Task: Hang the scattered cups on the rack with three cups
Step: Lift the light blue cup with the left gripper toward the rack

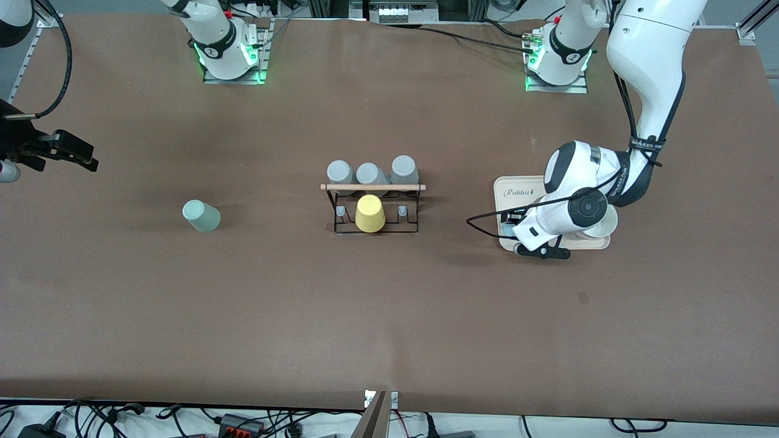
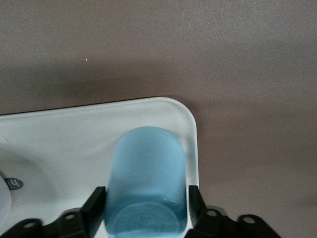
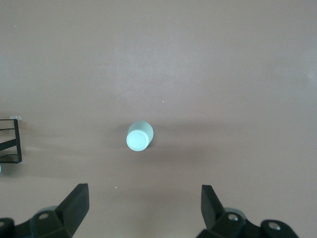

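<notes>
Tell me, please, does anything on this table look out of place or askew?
Only the mint cup, alone toward the right arm's end, away from the rack. The blue cup sits on the white tray between the left pincer's fingers. Nothing looks spilled or damaged.

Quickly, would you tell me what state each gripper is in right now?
Left gripper: fingers either side of the light blue cup on the tray; grip cannot be told.
Right gripper: open, holding nothing.

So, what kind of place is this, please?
Probably a robotics lab, not a kitchen. Two arms are bolted to a brown table, cables lie along its edge, and the left gripper sits around a blue cup near a rack, like a staged test.
</notes>
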Controlling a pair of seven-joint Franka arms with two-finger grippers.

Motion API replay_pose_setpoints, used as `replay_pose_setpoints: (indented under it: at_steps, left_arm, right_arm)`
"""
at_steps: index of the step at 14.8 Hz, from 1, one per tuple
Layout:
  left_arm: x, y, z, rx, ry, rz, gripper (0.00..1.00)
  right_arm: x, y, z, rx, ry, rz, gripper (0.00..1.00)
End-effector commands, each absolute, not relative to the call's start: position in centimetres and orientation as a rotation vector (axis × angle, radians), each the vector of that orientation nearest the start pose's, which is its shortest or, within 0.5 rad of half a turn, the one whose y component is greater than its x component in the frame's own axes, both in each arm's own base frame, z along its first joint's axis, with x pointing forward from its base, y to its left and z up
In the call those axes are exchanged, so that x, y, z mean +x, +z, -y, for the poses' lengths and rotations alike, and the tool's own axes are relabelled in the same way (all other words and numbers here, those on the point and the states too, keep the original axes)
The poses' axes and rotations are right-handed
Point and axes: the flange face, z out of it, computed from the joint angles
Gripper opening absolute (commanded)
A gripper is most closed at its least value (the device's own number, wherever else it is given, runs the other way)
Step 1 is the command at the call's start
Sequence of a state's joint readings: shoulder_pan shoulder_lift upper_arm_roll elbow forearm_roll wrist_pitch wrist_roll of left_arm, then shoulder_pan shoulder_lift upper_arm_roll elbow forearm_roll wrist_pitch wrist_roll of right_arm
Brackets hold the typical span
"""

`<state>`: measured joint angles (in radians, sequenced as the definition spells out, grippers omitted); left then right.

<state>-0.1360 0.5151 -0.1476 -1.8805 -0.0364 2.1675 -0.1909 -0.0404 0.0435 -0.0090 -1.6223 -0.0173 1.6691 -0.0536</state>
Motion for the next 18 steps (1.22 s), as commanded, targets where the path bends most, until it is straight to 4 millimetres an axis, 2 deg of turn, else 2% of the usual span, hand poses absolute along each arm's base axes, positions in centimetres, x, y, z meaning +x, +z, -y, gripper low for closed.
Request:
replay_pose_setpoints:
  at_steps: [1,3,5,6,7,9,10,13,16,17,18]
  left_arm:
    - [58.6,22.9,16.8,-3.156,0.379,-0.076,0.35]
    - [59.2,24.6,17.0,-3.157,0.377,-0.077,0.24]
    - [61.0,28.1,18.1,-3.17,0.391,-0.072,0.18]
    - [61.5,30.3,19.5,-3.162,0.407,-0.06,0.18]
    - [61.4,32.4,22.0,-3.149,0.432,-0.027,0.18]
    - [61.3,35.4,26.0,-3.139,0.451,0.038,0.06]
    - [60.9,37.0,28.3,-3.178,0.46,0.021,0.04]
    - [60.9,38.7,30.0,-3.311,0.535,0.105,0.02]
    - [62.1,40.6,31.5,-3.438,0.528,0.247,0.01]
    - [62.1,41.0,32.7,-3.445,0.507,0.295,0.01]
    - [61.9,41.3,34.2,-3.446,0.487,0.34,0.01]
  right_arm:
    - [57.2,58.4,3.1,-3.163,-0.015,0.018,1.0]
    - [57.1,58.2,3.2,-3.163,-0.005,0.016,1.0]
    - [57.3,57.6,3.3,-3.162,0.019,0.013,1.0]
    - [57.8,56.6,3.1,-3.161,0.043,0.018,1.0]
    - [58.4,55.5,3.0,-3.161,0.072,0.029,1.0]
    - [58.6,55.9,2.6,-3.165,0.051,0.044,1.0]
    - [58.7,55.8,2.6,-3.16,0.05,0.043,1.0]
    - [58.6,55.9,2.0,-3.155,0.054,0.052,1.0]
    - [58.8,55.7,1.9,-3.154,0.047,0.054,1.0]
    - [58.8,55.4,2.0,-3.152,0.061,0.051,1.0]
    - [59.1,54.3,2.0,-3.151,0.102,0.056,1.0]
